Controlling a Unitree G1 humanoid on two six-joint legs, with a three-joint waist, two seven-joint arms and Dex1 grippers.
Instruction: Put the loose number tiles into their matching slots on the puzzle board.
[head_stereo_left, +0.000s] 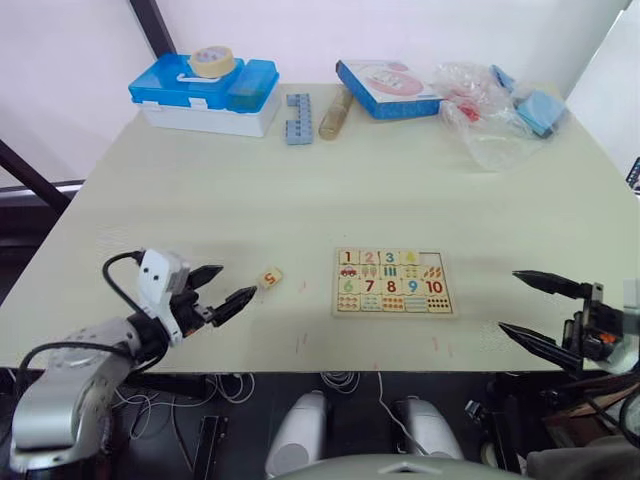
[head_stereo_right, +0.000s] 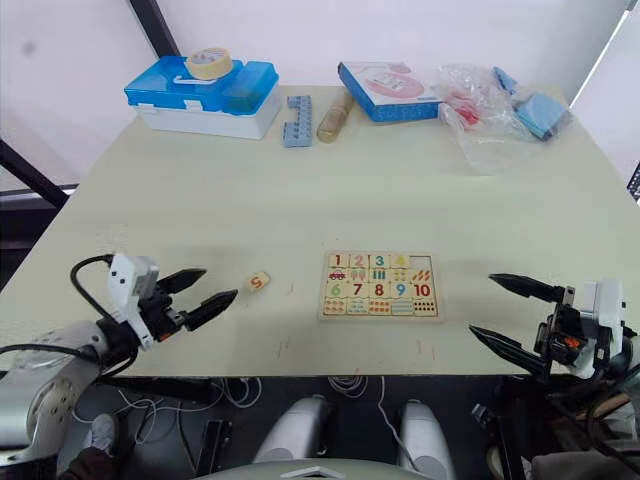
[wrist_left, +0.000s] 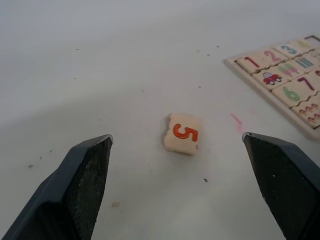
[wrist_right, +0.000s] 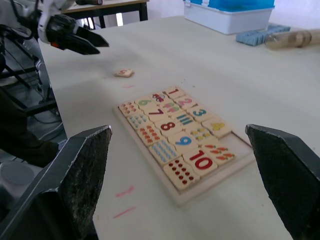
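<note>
One loose tile (head_stereo_left: 270, 277) lies between the wide left gripper (head_stereo_left: 222, 291) and puzzle board (head_stereo_left: 393, 283); right gripper (head_stereo_left: 537, 310) gapes wide near the table edge (head_stereo_left: 420, 368).

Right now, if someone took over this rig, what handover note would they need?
Left gripper: open, empty, low over the table, aimed at the loose 5 tile, not touching it.
Right gripper: open, empty, to the right of the puzzle board.
The 5 tile lies on the table left of the board.
Done: tiles 1, 2, 3 and a yellow-marked one sit in the top row.
Left: the top-right slot looks empty; grasp the 5 and seat it there.
</note>
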